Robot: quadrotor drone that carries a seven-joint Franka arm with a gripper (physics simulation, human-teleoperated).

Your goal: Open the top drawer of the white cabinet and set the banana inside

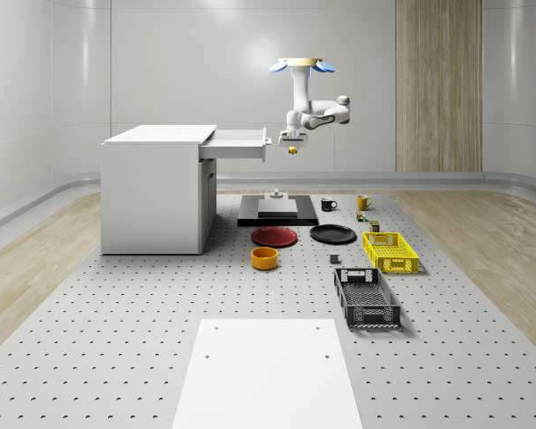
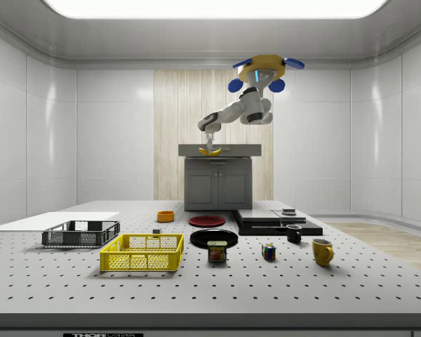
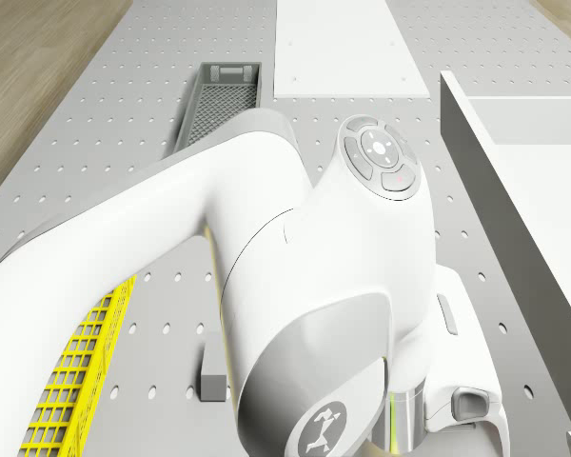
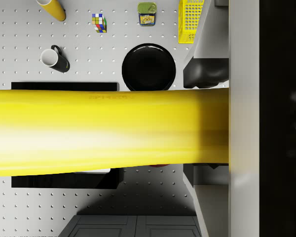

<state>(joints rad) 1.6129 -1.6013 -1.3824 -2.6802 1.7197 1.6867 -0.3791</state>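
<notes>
Yellow banana (image 1: 292, 150) gripped crosswise in closed pincer (image 1: 291, 144), hung just off open top drawer (image 1: 239, 143) front. Drone (image 1: 301, 64) hovered above table (image 1: 116, 331); drawer cavity toward cabinet (image 1: 154, 197).

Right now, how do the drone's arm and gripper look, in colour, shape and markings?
The arm is glossy white with rounded links and grey joint bands. In the drone view, one link carries a grey round button pad and the wrist bears a white emblem on grey. The gripper is white and boxy. The drone has a yellow ring body and blue rotors.
</notes>
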